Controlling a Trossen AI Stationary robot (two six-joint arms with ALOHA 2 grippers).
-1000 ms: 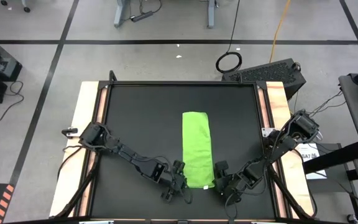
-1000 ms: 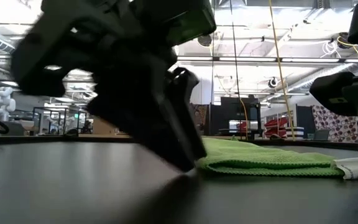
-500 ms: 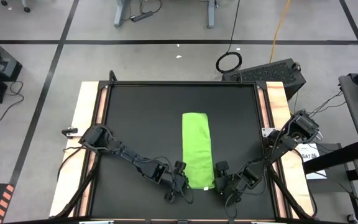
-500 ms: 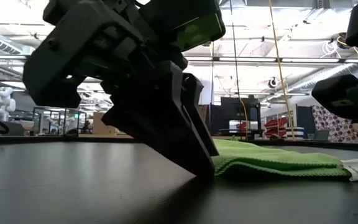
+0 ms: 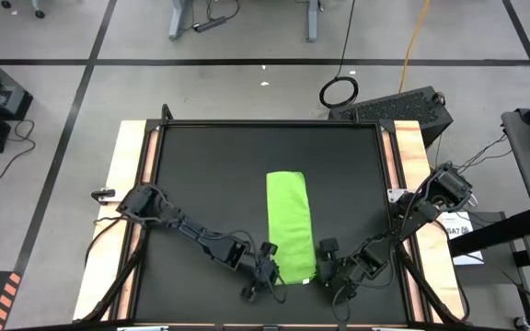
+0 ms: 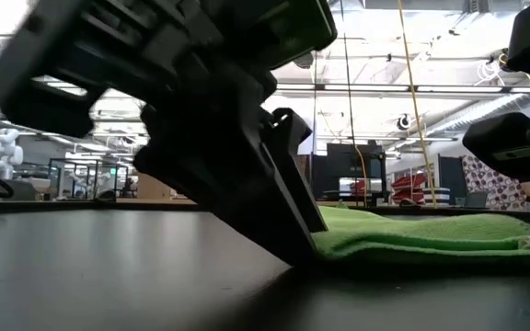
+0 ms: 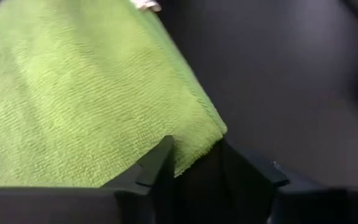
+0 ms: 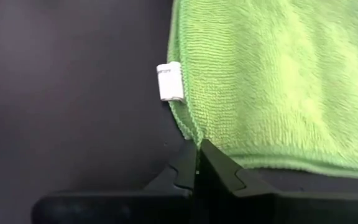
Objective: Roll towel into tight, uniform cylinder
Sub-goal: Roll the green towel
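Right tool pinches towel [image 5: 290, 224] near corner, left tool open at other.

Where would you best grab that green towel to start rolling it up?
By judgement, the two corners of the towel's short near end, one gripper from each side. It lies flat as a long folded strip, and the left gripper and right gripper already flank those corners.

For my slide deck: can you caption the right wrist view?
Right end effector pinching the near corner of the folded green towel, beside its white tag.
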